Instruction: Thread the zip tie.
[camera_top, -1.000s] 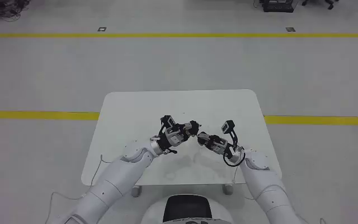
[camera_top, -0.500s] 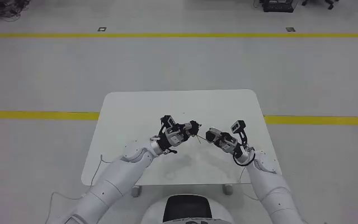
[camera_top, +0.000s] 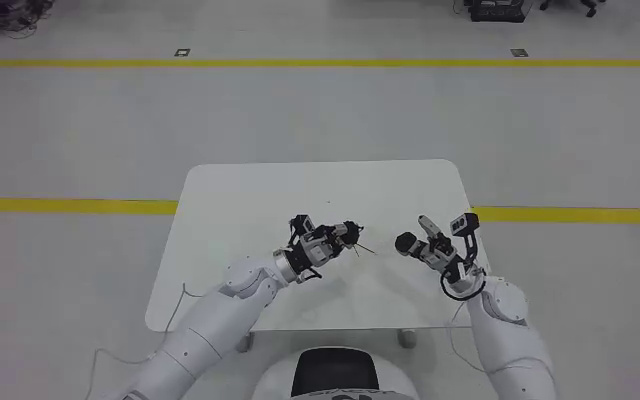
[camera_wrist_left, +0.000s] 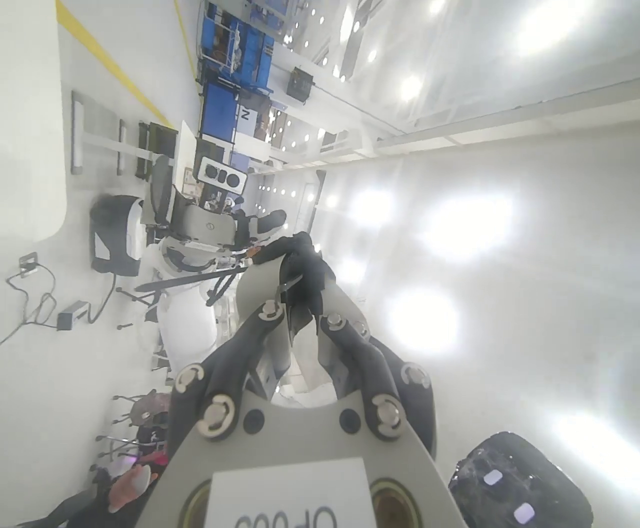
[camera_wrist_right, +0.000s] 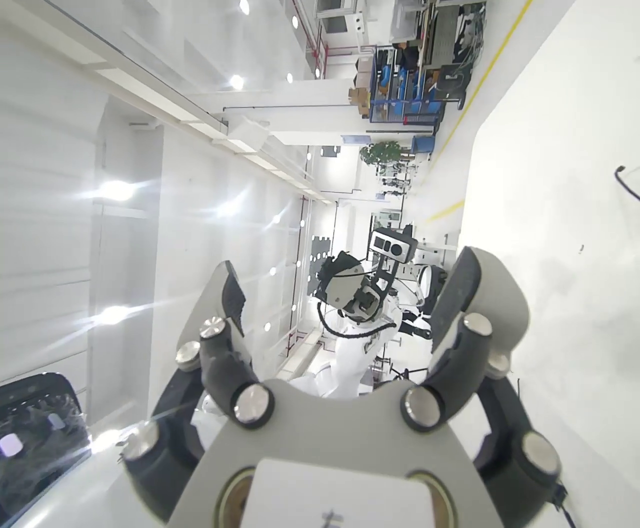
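On your left, your left claw (camera_top: 349, 235) hangs over the middle of the white table (camera_top: 300, 190), with its tips turned toward your other arm. Its wrist camera gives the grip: the two fingers (camera_wrist_left: 257, 287) are pressed together at the tips, clamped on the black zip tie (camera_top: 362, 247). From above, a short thin end of the tie pokes out past those tips. It slants toward your right side and sits in the air above the table, not lying on it. How much of the tie is buried in the grip, you can't tell from here.

Across a gap of bare table, your right claw (camera_top: 416, 234) sits over the table's right part, near its edge, facing the left one. Its fingers (camera_wrist_right: 227, 295) are spread wide apart with nothing between them, and the two claws are not touching.
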